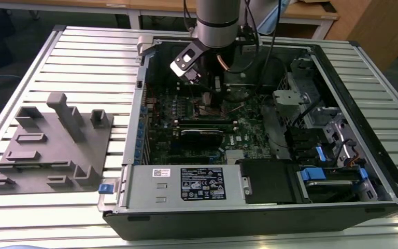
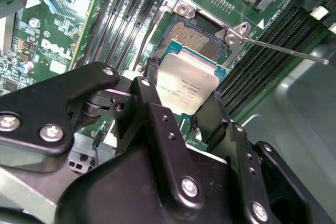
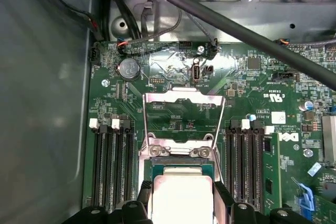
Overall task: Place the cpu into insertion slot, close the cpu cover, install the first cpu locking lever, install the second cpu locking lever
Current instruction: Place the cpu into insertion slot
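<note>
Arm reaching down into open computer case, upper middle of exterior view. Gripper pinching cpu by two opposite edges. Chip tilted, partly over insertion slot; touching or not, cannot tell. Slot's dark centre half uncovered. Cpu cover swung up, open. Thin locking lever sticking out, unlatched. Grey fixture block on table, exterior view's left.

In the second wrist view the fingers clasp the chip, hiding two of its edges, and the chip covers part of the socket. In the first wrist view the picture's edge cuts the chip, its top glared white. In the exterior view the arm, cut by the top edge, blocks the socket at upper centre.
</note>
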Robot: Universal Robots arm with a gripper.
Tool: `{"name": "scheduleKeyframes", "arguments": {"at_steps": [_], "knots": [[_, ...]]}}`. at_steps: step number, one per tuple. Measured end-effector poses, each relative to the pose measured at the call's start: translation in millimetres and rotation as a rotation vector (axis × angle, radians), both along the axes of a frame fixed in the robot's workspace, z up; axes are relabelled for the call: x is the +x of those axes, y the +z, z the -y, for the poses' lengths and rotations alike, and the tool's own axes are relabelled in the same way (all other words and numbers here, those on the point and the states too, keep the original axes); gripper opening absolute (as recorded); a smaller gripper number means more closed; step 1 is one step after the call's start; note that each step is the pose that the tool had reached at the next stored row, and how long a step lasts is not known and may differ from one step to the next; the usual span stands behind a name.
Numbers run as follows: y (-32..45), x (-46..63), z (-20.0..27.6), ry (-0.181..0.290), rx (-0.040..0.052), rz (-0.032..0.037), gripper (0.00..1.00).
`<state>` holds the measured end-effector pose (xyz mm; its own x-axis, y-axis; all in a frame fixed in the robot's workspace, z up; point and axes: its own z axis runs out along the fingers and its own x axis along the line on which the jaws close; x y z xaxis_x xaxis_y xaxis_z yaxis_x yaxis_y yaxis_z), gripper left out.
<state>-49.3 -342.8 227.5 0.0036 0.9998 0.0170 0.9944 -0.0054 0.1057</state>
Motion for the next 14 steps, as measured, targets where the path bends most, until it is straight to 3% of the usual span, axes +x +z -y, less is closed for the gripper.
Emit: {"name": "scheduleKeyframes", "arguments": {"at_steps": [14], "knots": [[-11.1,-0.3,-2.1,0.0,-0.0002,-0.0001,0.54]]}}
